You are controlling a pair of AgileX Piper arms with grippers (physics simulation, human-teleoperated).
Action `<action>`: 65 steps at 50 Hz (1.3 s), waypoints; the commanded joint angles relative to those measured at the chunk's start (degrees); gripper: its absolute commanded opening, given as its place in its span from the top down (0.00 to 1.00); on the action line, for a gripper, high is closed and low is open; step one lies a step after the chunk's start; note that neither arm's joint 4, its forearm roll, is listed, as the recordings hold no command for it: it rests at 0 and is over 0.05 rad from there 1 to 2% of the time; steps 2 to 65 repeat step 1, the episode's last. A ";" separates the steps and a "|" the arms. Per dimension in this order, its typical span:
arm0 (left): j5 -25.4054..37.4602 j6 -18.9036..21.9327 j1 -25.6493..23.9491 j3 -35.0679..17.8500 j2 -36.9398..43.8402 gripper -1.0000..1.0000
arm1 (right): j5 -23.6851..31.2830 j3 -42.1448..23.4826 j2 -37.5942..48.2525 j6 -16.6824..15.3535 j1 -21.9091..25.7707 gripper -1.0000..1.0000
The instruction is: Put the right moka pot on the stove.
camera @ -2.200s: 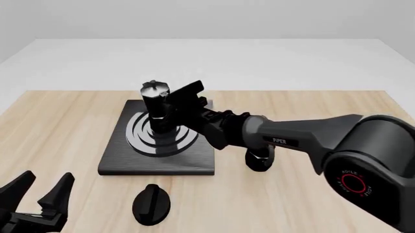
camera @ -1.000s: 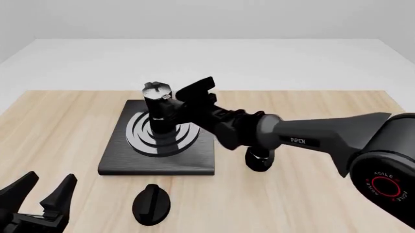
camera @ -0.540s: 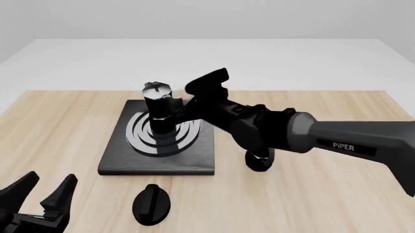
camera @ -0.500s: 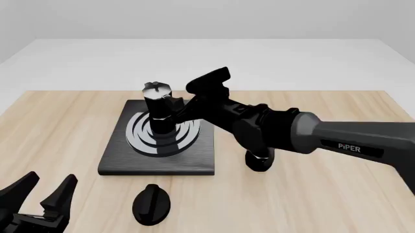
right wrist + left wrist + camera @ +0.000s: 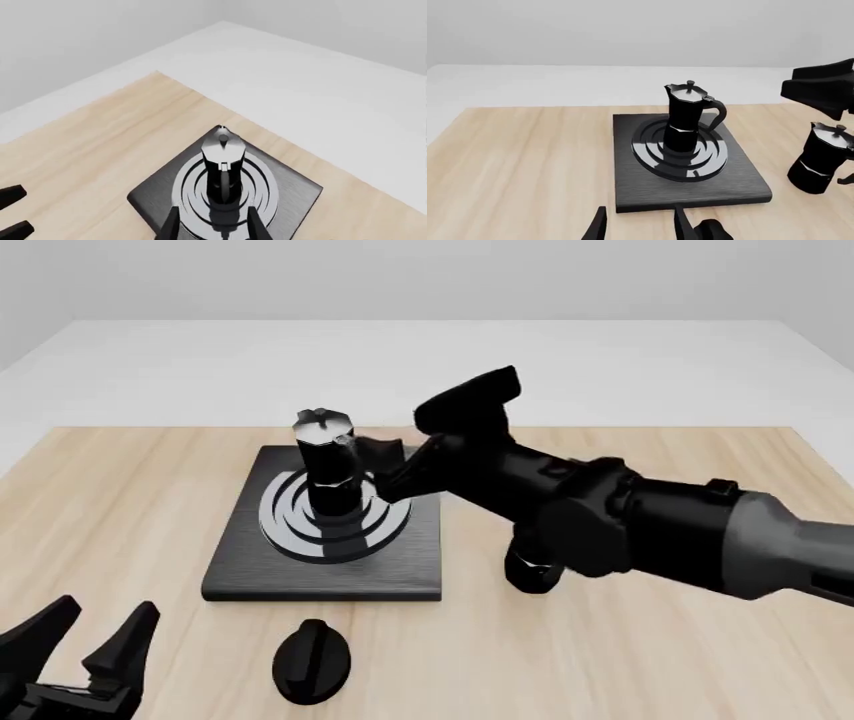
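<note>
**Pot on the burner, both grippers spread**

Small black faceted moka pot with a shiny silver lid [image 5: 327, 465] [image 5: 686, 117] [image 5: 222, 170]: stands upright in the middle of the silver-grey rings; rests on the flat black rectangular stove [image 5: 320, 578] [image 5: 694, 192] [image 5: 293, 192]; curved handle points to the right in the front view.

Right gripper [image 5: 387, 468] [image 5: 211, 220]: up in the air just beside the pot's handle side; fingers spread apart; nothing pinched between them; seen through its own camera, looks down on the pot's lid from above.

Left gripper [image 5: 100, 610] [image 5: 639, 222]: low at the near left corner of the light wooden table [image 5: 134, 490]; fingers spread wide and holding nothing; well apart from the stove.

Second black moka pot with a silver lid [image 5: 820, 160] [image 5: 531, 575]: upright on the wood, just right of the stove; mostly hidden behind the right arm in the front view.

Small black oval knob [image 5: 310, 660]: flat on the table, near the stove's front edge.
</note>
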 commanded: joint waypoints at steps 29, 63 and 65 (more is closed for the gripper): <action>0.54 0.04 -0.15 0.00 -0.56 0.00 | 2.11 5.37 -8.81 -0.04 -0.03 0.00; 0.54 0.04 -0.15 0.00 -0.56 0.00 | 2.11 5.37 -8.81 -0.04 -0.03 0.00; 0.54 0.04 -0.15 0.00 -0.56 0.00 | 2.11 5.37 -8.81 -0.04 -0.03 0.00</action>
